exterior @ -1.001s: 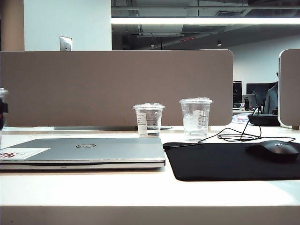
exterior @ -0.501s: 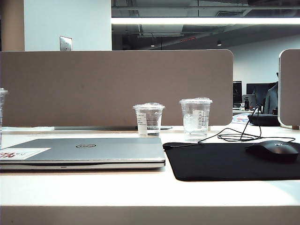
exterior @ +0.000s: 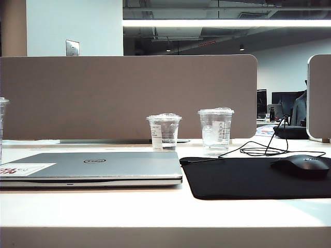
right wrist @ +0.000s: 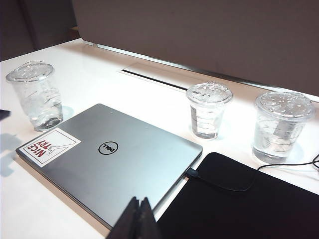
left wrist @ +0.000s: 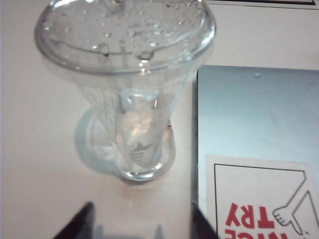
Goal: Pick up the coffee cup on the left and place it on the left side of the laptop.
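Left wrist view: the coffee cup (left wrist: 130, 94) stands upright beside the laptop (left wrist: 259, 129), directly ahead of the left gripper (left wrist: 139, 224), fingers spread, empty. Right gripper (right wrist: 138, 219), pressed shut, hangs farther off.

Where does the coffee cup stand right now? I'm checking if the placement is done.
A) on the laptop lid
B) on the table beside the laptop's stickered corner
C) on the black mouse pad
B: the coffee cup stands on the table by the laptop corner with the sticker.
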`<state>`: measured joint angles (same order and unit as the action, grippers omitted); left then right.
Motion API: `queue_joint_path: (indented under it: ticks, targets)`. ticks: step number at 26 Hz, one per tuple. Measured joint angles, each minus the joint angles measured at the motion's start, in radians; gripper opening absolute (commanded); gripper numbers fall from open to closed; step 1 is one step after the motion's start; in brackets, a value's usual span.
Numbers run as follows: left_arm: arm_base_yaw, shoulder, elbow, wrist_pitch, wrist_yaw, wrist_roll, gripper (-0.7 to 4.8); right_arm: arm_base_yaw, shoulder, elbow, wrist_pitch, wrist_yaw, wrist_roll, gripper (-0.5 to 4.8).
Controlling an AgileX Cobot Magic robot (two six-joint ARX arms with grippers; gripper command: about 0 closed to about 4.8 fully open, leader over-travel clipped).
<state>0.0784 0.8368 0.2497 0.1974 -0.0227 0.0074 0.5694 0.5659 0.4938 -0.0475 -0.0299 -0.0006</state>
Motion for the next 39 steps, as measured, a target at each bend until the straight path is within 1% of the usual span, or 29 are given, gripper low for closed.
queue_joint_path:
  ticks: [1, 4, 5, 6, 8, 12, 17, 19, 21, 23, 30, 34, 36, 39]
  targets:
    - [0.000, -0.031, 0.000, -0.025, 0.000, 0.000, 1.57, 0.000, 0.000, 0.000, 0.000, 0.000, 0.000, -0.02]
    - [0.000, -0.121, 0.003, -0.089, 0.000, 0.000, 0.81, 0.000, -0.002, 0.000, 0.000, -0.005, 0.000, -0.02]
    - [0.000, -0.153, 0.003, -0.108, 0.000, 0.000, 0.17, 0.000, -0.002, 0.000, 0.000, -0.016, 0.000, -0.01]
    - [0.000, -0.203, 0.003, -0.135, 0.000, 0.000, -0.06, 0.000, -0.002, 0.000, 0.000, -0.041, 0.000, -0.01]
    - [0.000, -0.284, 0.003, -0.180, 0.017, -0.005, -0.06, 0.000, -0.001, 0.000, -0.001, -0.058, 0.000, -0.01]
    - [0.000, -0.373, 0.004, -0.229, 0.062, -0.005, -0.06, 0.000, -0.001, 0.000, -0.002, -0.057, 0.000, -0.01]
    - [0.000, -0.469, 0.005, -0.318, 0.068, -0.005, -0.06, 0.000, -0.001, 0.000, -0.004, -0.058, 0.000, -0.01]
    - [0.000, -0.507, 0.006, -0.360, 0.091, -0.006, -0.06, 0.000, -0.001, 0.000, -0.003, -0.058, 0.000, -0.01]
    - [0.000, -0.552, 0.008, -0.409, 0.128, -0.022, -0.06, 0.000, -0.001, 0.000, -0.004, -0.058, 0.000, -0.01]
    - [0.000, -0.605, 0.008, -0.418, 0.136, -0.049, -0.06, 0.000, -0.001, 0.000, -0.004, -0.058, 0.000, -0.01]
    - [0.000, -0.656, 0.008, -0.428, 0.136, -0.065, -0.06, 0.000, -0.001, 0.000, -0.004, -0.058, 0.000, -0.01]
    - [-0.002, -0.749, -0.001, -0.419, 0.127, -0.065, -0.06, 0.000, -0.001, 0.000, -0.004, -0.057, 0.000, -0.01]
    - [-0.017, -0.761, -0.011, -0.418, 0.105, -0.065, -0.06, 0.000, -0.001, 0.000, -0.004, -0.058, 0.000, -0.01]
    - [-0.084, -0.767, -0.035, -0.414, 0.048, -0.065, -0.06, 0.000, -0.001, 0.000, -0.004, -0.058, 0.000, -0.01]
